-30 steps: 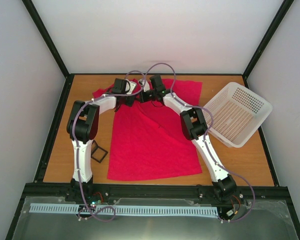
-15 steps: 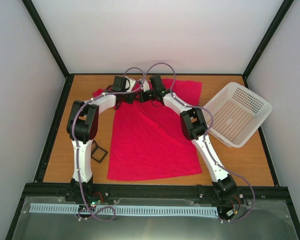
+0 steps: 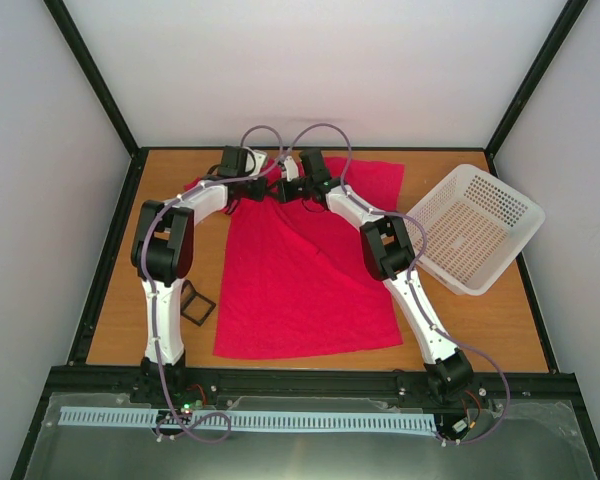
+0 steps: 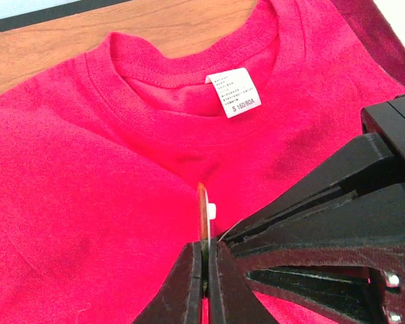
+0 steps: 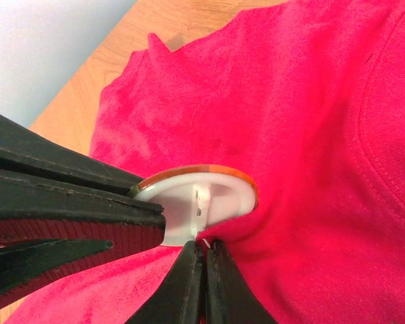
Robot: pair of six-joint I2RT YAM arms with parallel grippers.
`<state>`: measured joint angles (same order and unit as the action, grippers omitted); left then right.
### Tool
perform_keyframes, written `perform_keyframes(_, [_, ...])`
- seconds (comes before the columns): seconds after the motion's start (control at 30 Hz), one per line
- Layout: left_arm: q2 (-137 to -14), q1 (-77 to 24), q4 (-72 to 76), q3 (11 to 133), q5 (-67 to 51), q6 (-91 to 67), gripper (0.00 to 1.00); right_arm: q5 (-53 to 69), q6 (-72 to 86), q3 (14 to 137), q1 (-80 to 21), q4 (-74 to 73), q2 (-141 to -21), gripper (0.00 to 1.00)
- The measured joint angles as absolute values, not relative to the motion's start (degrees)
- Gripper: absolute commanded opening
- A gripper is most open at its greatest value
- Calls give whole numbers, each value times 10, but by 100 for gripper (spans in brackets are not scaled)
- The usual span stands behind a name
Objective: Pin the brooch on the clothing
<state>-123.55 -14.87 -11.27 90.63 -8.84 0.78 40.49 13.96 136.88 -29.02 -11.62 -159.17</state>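
Pinning step: my left hand (image 4: pixel 204 270) is clenching the small round white-backed brooch (image 5: pixel 202 192) edge-on against the crimson-red short-sleeved T-shirt (image 4: pixel 88 169), just nearside of its collar (image 4: pixel 155 64). My right hand (image 5: pixel 204 266) is pinching shut at its back; next, I judge, fastening needs fine alignment.

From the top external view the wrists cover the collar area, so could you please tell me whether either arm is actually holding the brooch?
Observer: Yes. The left gripper has its jaws shut on the brooch, gripping it by the rim.
Operator: Thank you. What is the other arm doing?
Observer: The right gripper is shut as well, its tips right under the brooch's white back. I cannot tell whether it pinches anything.
Operator: And where on the garment is this?
Observer: On the chest of the T-shirt, with the white neck label a little beyond.
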Motion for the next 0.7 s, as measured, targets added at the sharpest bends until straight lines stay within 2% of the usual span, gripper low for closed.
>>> perform_keyframes(0.1, [-1235, -146, -113, 906, -94, 5, 1, 405, 140, 1368, -290, -114, -1592, 10])
perform_keyframes(0.27, [-1235, -144, -112, 906, -107, 5, 1, 405, 144, 1322, -290, -86, -1582, 34])
perform_keyframes(0.43, [-1235, -144, -108, 906, -113, 5, 1, 412, 152, 1223, -286, -25, -1538, 49])
perform_keyframes(0.7, [-1233, -137, -87, 889, -131, 5, 1, 418, 174, 1119, -274, 49, -1490, 47])
